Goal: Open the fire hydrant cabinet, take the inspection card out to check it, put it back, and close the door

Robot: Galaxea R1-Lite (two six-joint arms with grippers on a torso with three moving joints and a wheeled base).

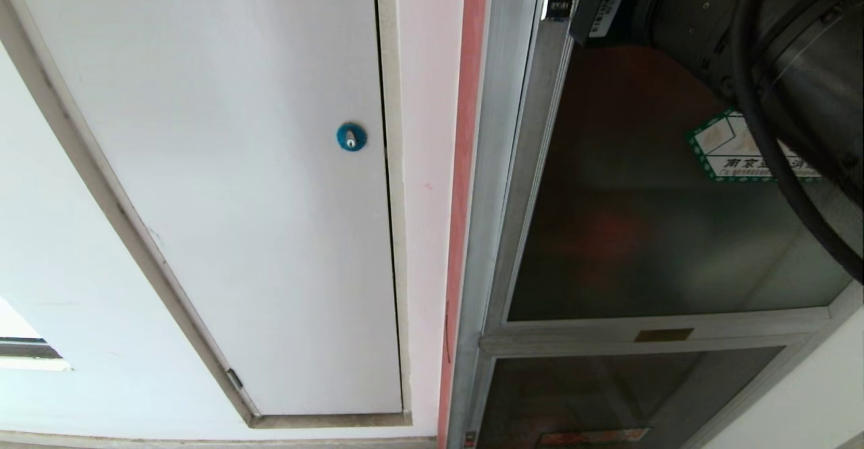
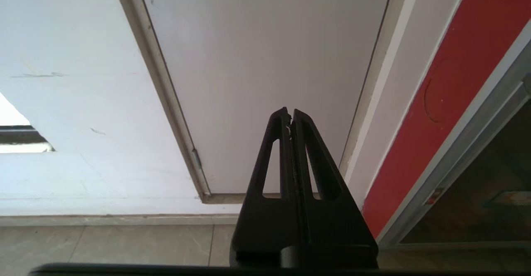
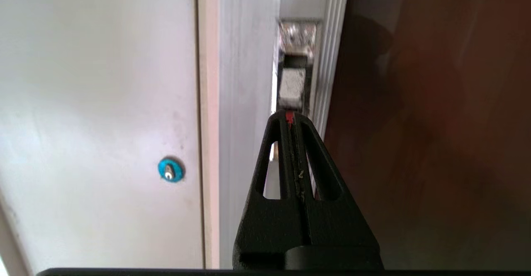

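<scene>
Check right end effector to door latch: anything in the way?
Nothing visible. The right end effector is shut with its tips right at the red latch on the edge of the door; whether it grips the latch I cannot tell.

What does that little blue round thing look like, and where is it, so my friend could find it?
Start at the big white door, left of the silver-framed cabinet door with dark glass. Near the white door's right edge, beside the gap at its frame, sits the blue round lock. It is a small bright blue disc with a silver middle, the only coloured spot on that plain white panel.
</scene>
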